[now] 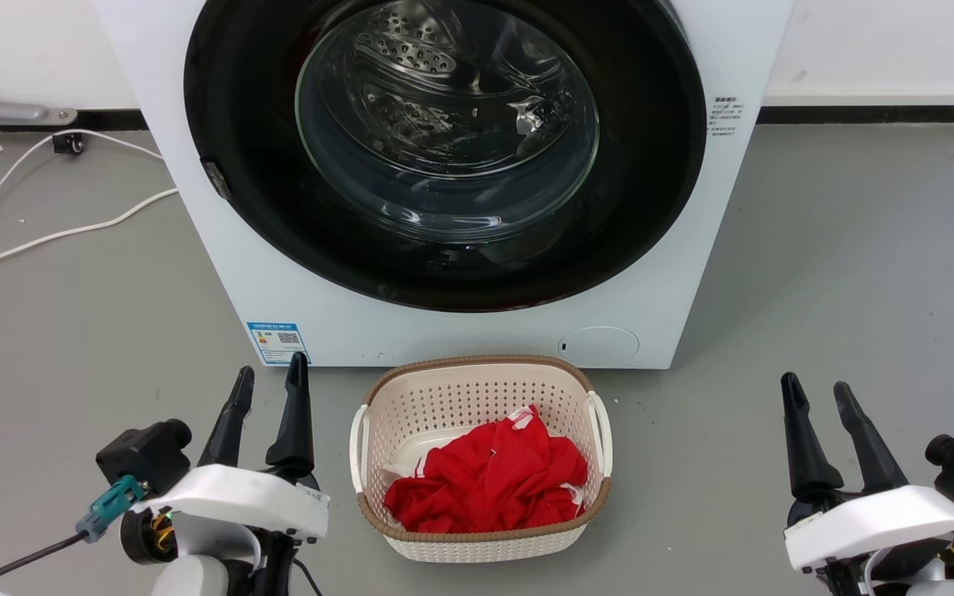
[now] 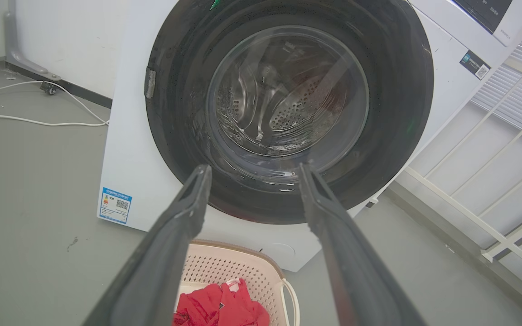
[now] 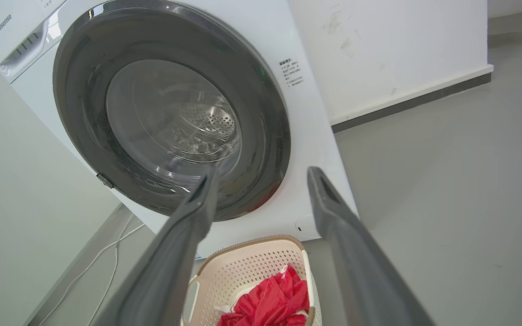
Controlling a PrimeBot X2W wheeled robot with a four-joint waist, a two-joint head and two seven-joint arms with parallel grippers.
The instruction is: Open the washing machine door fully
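Head view: the washing machine door sits shut, flush in the white machine front, with its top cut off by the picture edge.

Left gripper and right gripper are held well above the grey floor, pointing forward, well apart from the door, jaws spread and holding nothing. Between them, just in front of the machine, a cream basket holds a red cloth whose lower folds are hidden. Reflections blur the steel drum behind the glass. I can't make out what the small grey piece on the door's left rim is.
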